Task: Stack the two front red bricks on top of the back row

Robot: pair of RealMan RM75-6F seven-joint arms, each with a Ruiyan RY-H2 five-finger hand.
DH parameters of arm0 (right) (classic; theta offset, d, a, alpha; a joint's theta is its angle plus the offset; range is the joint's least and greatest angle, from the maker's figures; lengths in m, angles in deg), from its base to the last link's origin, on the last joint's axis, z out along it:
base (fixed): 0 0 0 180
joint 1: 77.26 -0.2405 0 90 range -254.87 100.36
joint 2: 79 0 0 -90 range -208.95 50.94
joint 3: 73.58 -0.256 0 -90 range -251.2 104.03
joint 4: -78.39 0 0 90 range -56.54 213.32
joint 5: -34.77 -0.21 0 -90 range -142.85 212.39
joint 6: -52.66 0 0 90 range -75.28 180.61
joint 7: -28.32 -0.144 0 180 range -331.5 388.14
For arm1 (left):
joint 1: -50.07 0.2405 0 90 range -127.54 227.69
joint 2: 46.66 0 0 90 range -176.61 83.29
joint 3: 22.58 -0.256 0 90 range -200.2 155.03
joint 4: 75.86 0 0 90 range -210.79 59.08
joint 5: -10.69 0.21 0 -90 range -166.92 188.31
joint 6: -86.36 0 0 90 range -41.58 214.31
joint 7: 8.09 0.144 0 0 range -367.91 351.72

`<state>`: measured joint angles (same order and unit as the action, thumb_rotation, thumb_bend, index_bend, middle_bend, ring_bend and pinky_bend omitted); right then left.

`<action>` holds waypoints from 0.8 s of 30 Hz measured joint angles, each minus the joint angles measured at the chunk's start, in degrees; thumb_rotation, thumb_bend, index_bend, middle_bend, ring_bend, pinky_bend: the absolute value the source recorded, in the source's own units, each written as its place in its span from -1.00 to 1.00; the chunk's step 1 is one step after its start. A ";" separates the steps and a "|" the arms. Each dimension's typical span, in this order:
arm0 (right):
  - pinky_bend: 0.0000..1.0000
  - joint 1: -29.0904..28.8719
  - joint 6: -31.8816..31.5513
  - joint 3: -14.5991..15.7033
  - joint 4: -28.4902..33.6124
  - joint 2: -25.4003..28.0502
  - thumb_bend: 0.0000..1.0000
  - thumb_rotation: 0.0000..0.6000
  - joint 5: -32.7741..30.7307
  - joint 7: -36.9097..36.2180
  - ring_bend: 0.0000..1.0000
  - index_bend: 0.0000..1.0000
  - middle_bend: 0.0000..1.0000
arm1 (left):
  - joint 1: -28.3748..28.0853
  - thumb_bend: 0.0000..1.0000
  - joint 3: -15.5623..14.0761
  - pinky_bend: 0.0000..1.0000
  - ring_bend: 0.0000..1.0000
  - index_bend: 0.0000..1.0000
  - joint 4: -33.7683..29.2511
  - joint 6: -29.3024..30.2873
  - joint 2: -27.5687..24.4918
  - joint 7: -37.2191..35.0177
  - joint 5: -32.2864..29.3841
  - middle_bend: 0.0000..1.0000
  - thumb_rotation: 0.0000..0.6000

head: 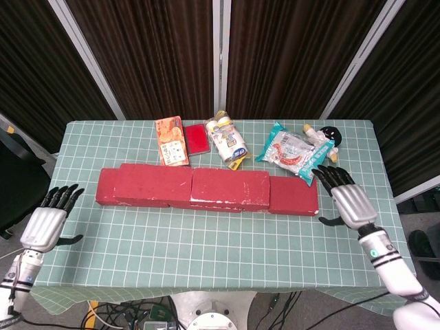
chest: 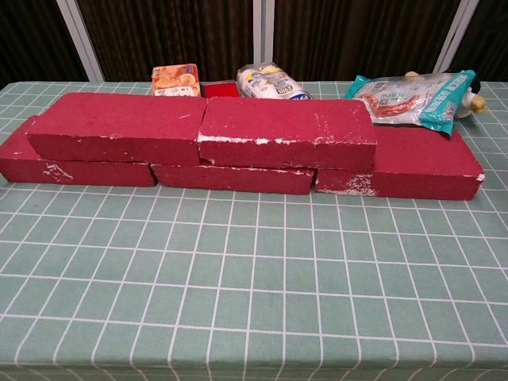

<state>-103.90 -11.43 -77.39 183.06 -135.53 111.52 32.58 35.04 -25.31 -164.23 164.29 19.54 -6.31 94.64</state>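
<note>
Two red bricks lie end to end on a lower row of red bricks: the left upper brick (head: 155, 182) (chest: 119, 127) and the right upper brick (head: 229, 188) (chest: 286, 132). The lower row shows at its left end (chest: 24, 159), middle (chest: 234, 178) and right end (head: 293, 195) (chest: 421, 163). My left hand (head: 47, 220) hovers over the table's left edge, fingers spread, holding nothing. My right hand (head: 347, 198) is to the right of the bricks, fingers apart and empty. Neither hand shows in the chest view.
Behind the bricks lie an orange snack box (head: 171, 140), a small red box (head: 197, 138), a bag of bottles (head: 227, 139) and a teal snack bag (head: 292, 148) (chest: 413, 94). A dark round object (head: 331, 135) sits at the back right. Green checked cloth (head: 206, 237) covers the table.
</note>
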 measured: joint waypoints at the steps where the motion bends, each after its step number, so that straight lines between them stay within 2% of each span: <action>1: -1.00 1.37 -1.64 0.93 0.28 0.35 -0.92 1.00 1.33 0.16 -1.00 -1.00 -1.00 | 0.93 -1.00 -0.53 -1.00 -1.00 -0.95 0.03 1.02 -0.11 -0.10 0.55 -1.00 1.00; 7: -1.00 10.20 -12.41 5.80 -1.17 1.08 -0.92 1.00 8.42 0.61 -1.00 -1.00 -1.00 | 6.53 -1.00 -3.40 -1.00 -1.00 -0.95 1.16 7.79 -0.01 0.49 4.75 -1.00 1.00; 12: -1.00 15.91 -18.11 8.76 -6.31 -0.39 -0.92 1.00 11.86 -1.59 -1.00 -1.00 -1.00 | 11.06 -1.00 -4.52 -1.00 -1.00 -0.95 4.46 12.85 1.97 0.66 6.22 -1.00 1.00; 18: -1.00 19.51 -20.24 10.63 -11.36 -3.06 -0.92 1.00 14.15 -6.99 -1.00 -1.00 -1.00 | 13.78 -1.00 -4.62 -1.00 -1.00 -0.95 7.25 16.11 3.18 -0.55 7.23 -1.00 1.00; 24: -1.00 21.11 -21.50 11.30 -13.39 -3.95 -0.92 1.00 16.43 -10.49 -1.00 -1.00 -1.00 | 15.40 -1.00 -4.15 -1.00 -1.00 -0.95 8.41 18.12 4.14 -1.61 8.94 -1.00 1.00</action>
<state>-82.79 -32.93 -66.09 169.67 -139.48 127.96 22.09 50.44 -29.47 -155.82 182.42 23.68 -7.92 103.58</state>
